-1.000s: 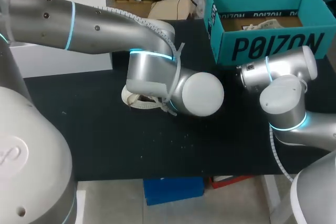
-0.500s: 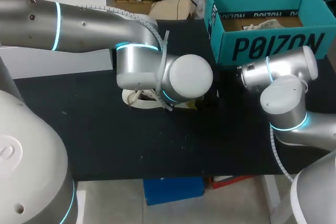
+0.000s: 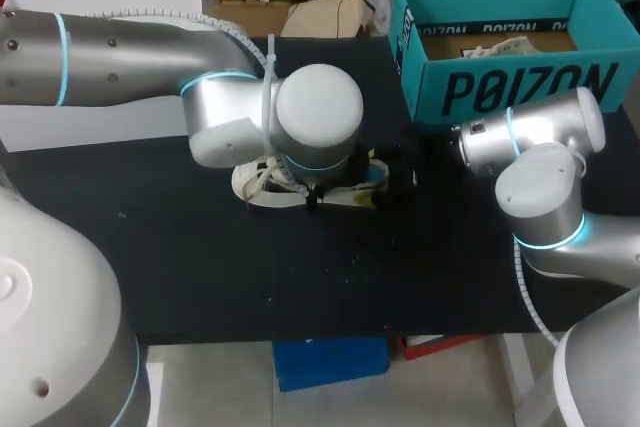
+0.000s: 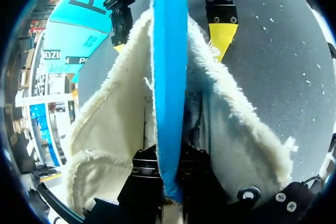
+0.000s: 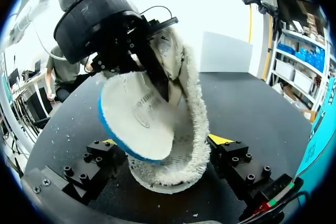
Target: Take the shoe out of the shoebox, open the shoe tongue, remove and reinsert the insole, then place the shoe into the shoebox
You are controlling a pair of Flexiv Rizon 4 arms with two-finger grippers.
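While the teal shoebox [image 3: 520, 87] at the table's far right carries large black lettering on its front wall, the cream fleece shoe [image 3: 262, 192] sits outside it, mid-table [image 3: 200, 267]. The right gripper [image 5: 165, 141] is open and holds nothing. The left gripper [image 5: 155, 77] pinches the blue-edged insole [image 4: 168, 77], whose white face bears a faint print, standing partly out of the shoe.

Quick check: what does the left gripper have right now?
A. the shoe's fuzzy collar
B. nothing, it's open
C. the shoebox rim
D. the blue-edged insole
D: in the right wrist view the left gripper pinches the blue-edged insole, which stands partly out of the shoe.
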